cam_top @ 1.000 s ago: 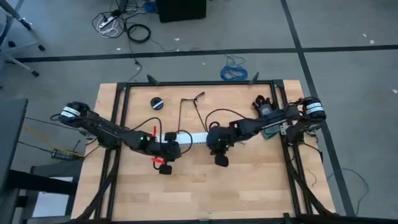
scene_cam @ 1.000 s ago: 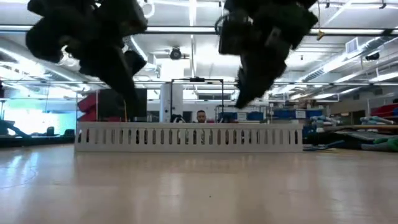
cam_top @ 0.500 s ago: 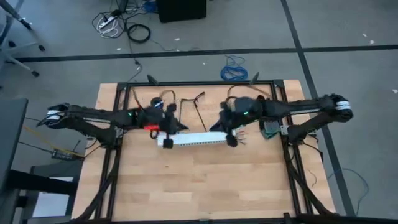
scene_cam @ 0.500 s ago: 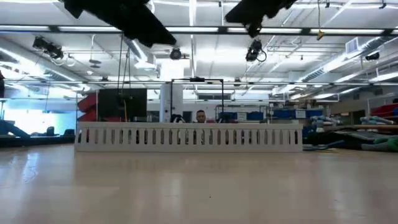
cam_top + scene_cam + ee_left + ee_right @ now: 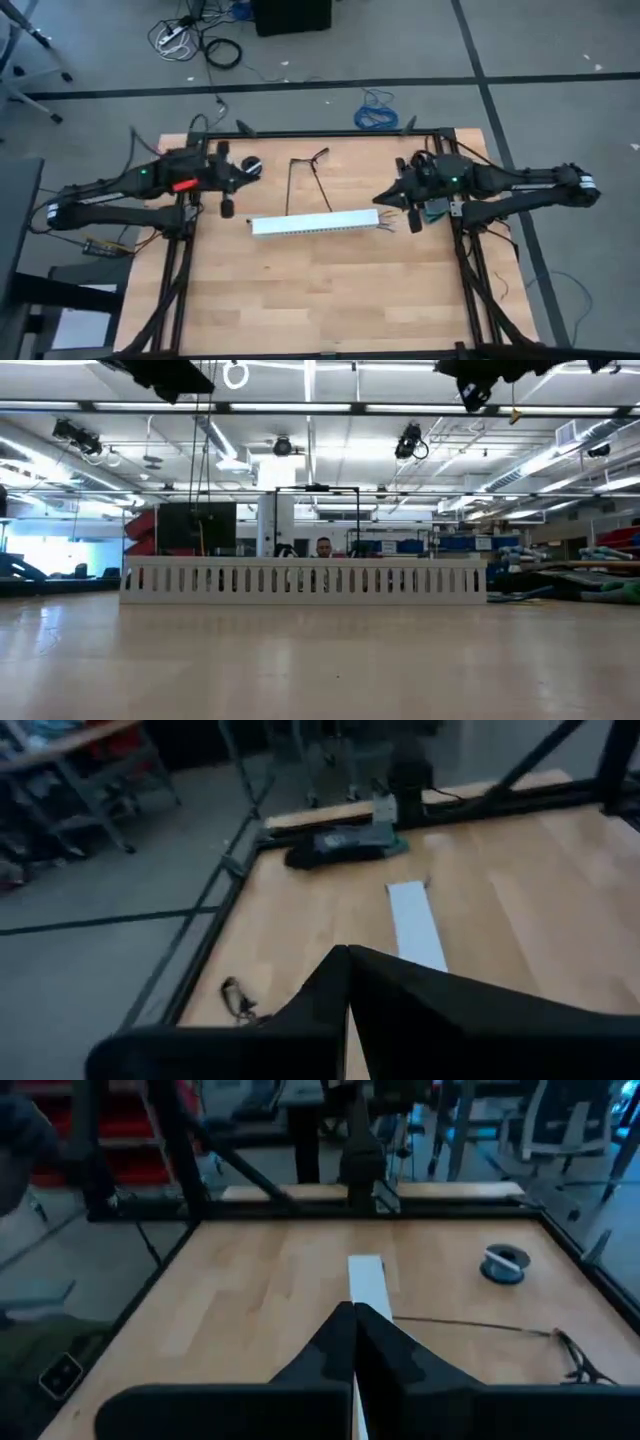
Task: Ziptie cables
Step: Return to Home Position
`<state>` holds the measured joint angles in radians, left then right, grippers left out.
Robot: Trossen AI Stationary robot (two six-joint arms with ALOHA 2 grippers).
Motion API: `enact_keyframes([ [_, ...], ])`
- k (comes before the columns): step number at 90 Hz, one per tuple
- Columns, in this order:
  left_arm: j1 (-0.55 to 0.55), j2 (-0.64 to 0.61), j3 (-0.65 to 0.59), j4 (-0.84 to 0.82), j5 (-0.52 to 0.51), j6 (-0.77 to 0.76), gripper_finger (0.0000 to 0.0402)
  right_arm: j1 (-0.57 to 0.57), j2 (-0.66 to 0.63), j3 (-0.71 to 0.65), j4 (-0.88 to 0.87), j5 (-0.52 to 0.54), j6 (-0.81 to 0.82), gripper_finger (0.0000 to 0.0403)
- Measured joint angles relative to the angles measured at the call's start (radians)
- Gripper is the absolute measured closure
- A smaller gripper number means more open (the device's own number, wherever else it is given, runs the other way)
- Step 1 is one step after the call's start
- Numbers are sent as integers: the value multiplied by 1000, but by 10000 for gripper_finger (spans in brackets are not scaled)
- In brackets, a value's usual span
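Grippers (image 5: 232,178) (image 5: 390,195) aloft, fingers (image 5: 430,1010) together, beyond duct (image 5: 312,222) ends

Dark left arm (image 5: 105,190), red patch (image 5: 183,184); dark right arm (image 5: 525,182)

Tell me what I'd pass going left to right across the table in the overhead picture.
Left gripper → white slotted duct → right gripper. The round black puck, bent black wire and cable tips overlap these, so they are left out.
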<state>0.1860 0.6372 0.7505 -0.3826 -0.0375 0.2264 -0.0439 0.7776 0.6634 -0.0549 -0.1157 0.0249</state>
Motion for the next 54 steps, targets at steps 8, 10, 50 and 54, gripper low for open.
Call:
enact_keyframes([
  [8,0,-88,-56,25,-55,-18,401,-11,-56,-69,34,3,26,401],
  [10,0,-111,-74,25,-72,-25,401,-13,-69,-83,46,3,35,401],
  [50,0,-419,-384,187,-256,-122,401,-40,-173,-230,91,34,91,397],
  [54,0,-427,-409,235,-258,-126,401,-44,-175,-237,83,42,91,397],
])
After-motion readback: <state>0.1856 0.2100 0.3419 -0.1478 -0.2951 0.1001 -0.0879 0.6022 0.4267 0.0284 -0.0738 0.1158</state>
